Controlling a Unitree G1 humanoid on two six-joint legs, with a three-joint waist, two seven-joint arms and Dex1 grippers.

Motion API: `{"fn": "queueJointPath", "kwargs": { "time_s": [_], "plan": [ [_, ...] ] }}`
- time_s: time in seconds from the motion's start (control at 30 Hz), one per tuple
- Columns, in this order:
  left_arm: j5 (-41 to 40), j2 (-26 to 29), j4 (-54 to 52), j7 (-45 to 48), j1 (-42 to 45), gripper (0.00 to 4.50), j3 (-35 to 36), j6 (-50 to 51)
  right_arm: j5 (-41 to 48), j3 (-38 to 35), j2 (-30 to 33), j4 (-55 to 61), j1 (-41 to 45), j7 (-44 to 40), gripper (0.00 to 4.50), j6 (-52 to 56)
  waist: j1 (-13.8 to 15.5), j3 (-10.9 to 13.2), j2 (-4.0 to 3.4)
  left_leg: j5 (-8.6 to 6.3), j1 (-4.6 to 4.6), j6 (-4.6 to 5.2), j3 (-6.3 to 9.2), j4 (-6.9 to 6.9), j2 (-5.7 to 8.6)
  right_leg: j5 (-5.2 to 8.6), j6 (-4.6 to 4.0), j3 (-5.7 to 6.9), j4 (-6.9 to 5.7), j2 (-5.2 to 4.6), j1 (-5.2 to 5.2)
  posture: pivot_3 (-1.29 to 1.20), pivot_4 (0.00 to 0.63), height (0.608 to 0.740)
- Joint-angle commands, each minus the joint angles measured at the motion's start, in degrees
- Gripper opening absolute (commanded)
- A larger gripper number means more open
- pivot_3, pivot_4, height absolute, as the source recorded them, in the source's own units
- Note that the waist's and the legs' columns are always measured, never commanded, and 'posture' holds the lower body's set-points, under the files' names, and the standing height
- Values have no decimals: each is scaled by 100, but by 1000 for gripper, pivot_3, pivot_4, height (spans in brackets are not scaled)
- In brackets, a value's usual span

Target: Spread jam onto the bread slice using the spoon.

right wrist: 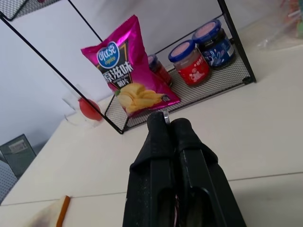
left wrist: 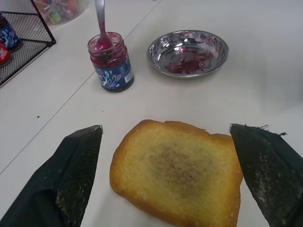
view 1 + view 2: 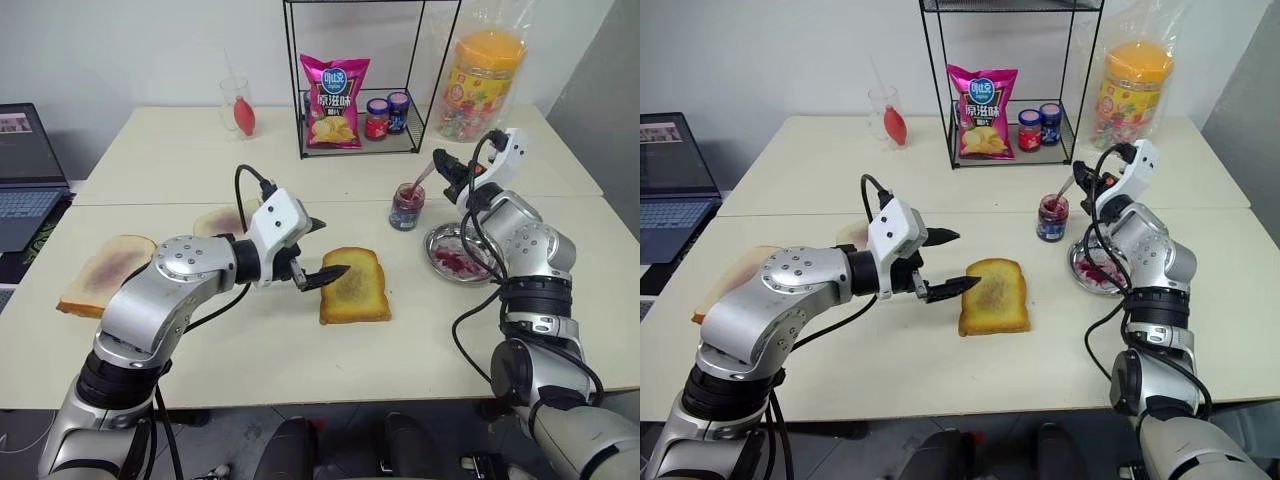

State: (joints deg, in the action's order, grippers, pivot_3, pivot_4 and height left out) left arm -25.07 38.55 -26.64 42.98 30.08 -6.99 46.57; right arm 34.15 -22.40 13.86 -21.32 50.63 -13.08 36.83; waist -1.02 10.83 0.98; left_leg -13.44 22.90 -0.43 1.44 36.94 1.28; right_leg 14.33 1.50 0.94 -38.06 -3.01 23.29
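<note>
The bread slice [image 3: 354,286] lies flat on the pale counter [image 3: 270,350], near the middle, golden with a browner centre. The left claw [image 3: 322,250] hangs just over the slice's left edge with its two black fingers [image 2: 71,175] spread wide, released and grasping nothing; in the left wrist view the slice sits between the two fingers.

Beyond the slice and to the right stands the small clear jar with the dark red jam [image 3: 407,205], upright, a blue label on its lower half. The spoon [image 2: 100,26] has its bowl down in the jar's mouth, reddened with jam, and its thin handle slants up toward the right claw [image 3: 440,163]. That claw is clenched, fingers pressed together around the top of the handle, a sliver of metal showing between the fingertips in the right wrist view.

Just right of the jar, a shallow metal dish [image 3: 436,250] smeared with jam rests on the counter beneath the right arm.

At the back stands a black wire shelf [image 3: 360,150] holding a pink crisp bag [image 3: 335,100] and three small labelled jars [image 3: 387,116].
</note>
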Motion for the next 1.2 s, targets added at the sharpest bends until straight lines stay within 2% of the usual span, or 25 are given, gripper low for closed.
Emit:
{"fn": "queueJointPath", "kwargs": {
  "time_s": [0.03,1.2],
  "plan": [
    [89,31,-42,27,59,4500,13,-201,220,-124,27,293,228,32,27,-2,-3,0,0,0,0,0,0,0,0,0,0,0,0,0,0,0,150,740],
    [-31,-201,-7,-141,313,4500,211,-113,714,-588,276,162,136,335,27,325,-50,0,0,-1,1,3,-5,-1,0,-2,3,-5,3,0,1,0,150,740]
  ]
}}
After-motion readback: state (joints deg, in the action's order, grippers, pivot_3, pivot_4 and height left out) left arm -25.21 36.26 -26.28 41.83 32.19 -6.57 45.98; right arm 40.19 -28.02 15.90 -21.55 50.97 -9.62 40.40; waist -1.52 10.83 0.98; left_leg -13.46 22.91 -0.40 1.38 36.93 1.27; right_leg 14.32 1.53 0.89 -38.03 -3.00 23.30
